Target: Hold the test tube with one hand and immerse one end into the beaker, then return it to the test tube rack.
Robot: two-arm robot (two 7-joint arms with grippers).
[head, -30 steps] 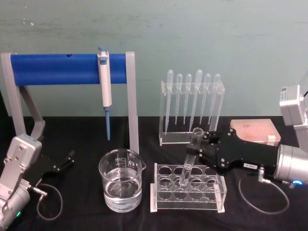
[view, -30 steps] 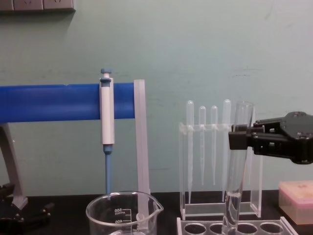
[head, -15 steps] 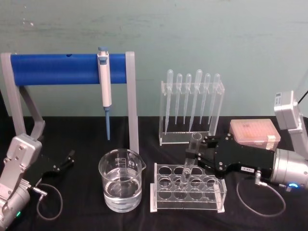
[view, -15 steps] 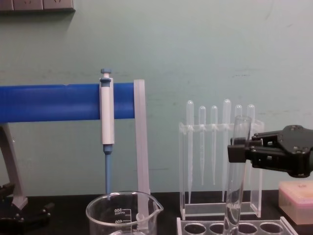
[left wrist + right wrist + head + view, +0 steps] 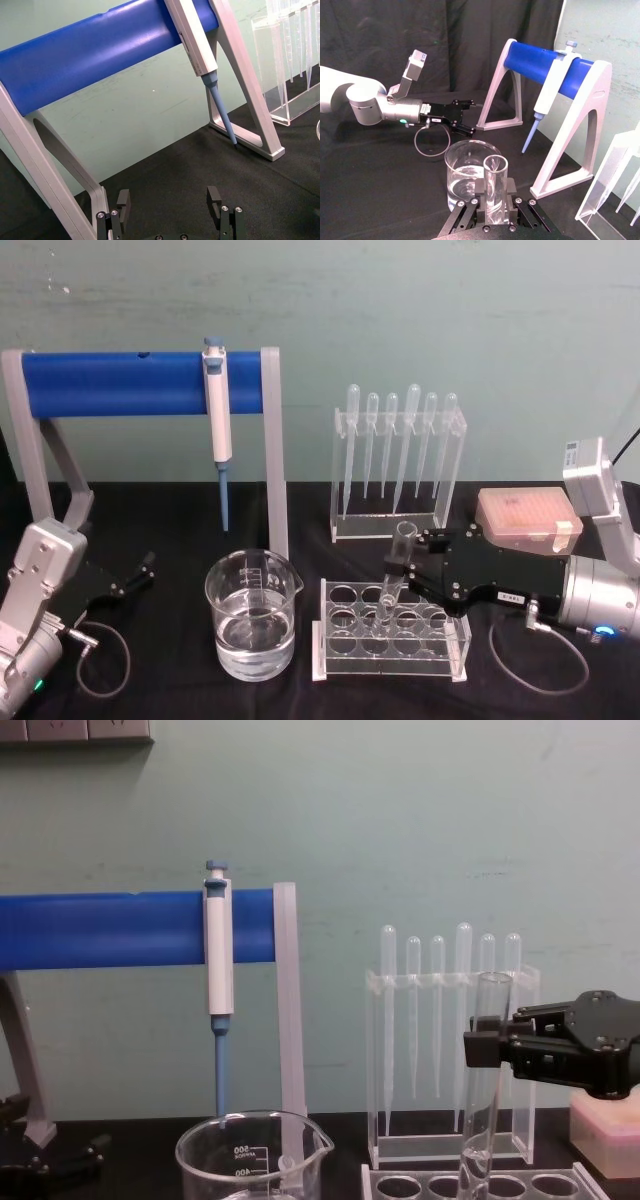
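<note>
Nearest me, low in the head view, my right pincer (image 5: 403,565) is clamped on the test tube (image 5: 395,570) just below its flared rim, so the glass hangs upright and its round end can find a hole. That lower end sits inside the clear rack (image 5: 392,642) at lower centre, at the middle row of holes, which I judge to be the return step. My left pincer (image 5: 140,570) rests at the lower left on the black counter (image 5: 170,680), fingers spread and holding nothing, out of the way. Left of the rack stands the beaker (image 5: 252,614), part full of clear liquid. Farther back, the pipettes (image 5: 398,445) hang in their stand, and the pipettor (image 5: 217,425) hangs from the blue bar at upper left.
</note>
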